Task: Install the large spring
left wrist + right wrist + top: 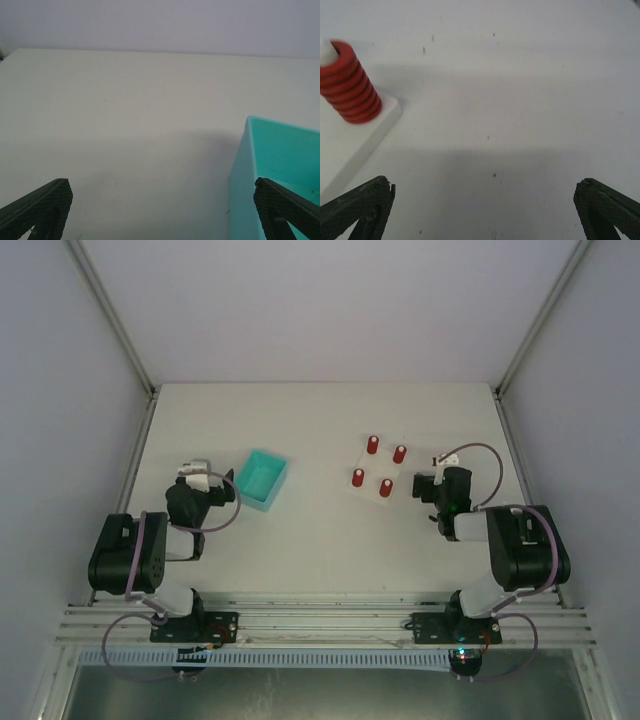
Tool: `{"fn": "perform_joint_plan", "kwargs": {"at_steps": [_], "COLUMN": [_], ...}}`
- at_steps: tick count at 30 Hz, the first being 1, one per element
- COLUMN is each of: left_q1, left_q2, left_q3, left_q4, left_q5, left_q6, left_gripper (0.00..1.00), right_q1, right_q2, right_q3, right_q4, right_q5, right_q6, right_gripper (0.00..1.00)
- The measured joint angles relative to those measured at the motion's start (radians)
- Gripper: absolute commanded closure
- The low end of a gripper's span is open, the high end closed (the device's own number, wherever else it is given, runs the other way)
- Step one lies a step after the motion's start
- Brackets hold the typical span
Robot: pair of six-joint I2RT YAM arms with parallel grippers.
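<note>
Gaping wide and empty — left tool [162, 210] beside the teal bin [242, 185], right tool [482, 210] near a red spring [347, 82].

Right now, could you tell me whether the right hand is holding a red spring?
No, the right hand is open and empty; the red spring stands on the white base, ahead and left.

White table [320, 540], pale walls [330, 300], alu rail [330, 623] up front

My left arm [130, 555] and right arm [520, 545] are black with white lower links, each trailing a looped mauve cable [487, 450]. My left hand [205, 480] wears white parts, my right hand [432, 483] does too. My fingers [40, 207] have dark cross-hatched pads.
</note>
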Motion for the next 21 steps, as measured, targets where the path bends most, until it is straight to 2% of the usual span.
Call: {"fn": "perform_joint_plan", "kwargs": {"at_steps": [7,21], "left_q1": [-0.008,-0.018], "left_q2": [0.006,0.006], "left_q3": [-0.005,-0.005], "left_q4": [0.055,0.068], "left_q5": [0.010,0.006], "left_q6": [0.009,0.019], "left_gripper": [0.01,0.01], "right_q1": [0.000,0.000], "right_q2": [0.002,0.002], "right_q3": [-0.002,-0.002], "right_q4": [0.081,0.101], "right_q5": [0.011,0.017], "right_q6": [0.004,0.005], "right_gripper": [0.01,0.01]}}
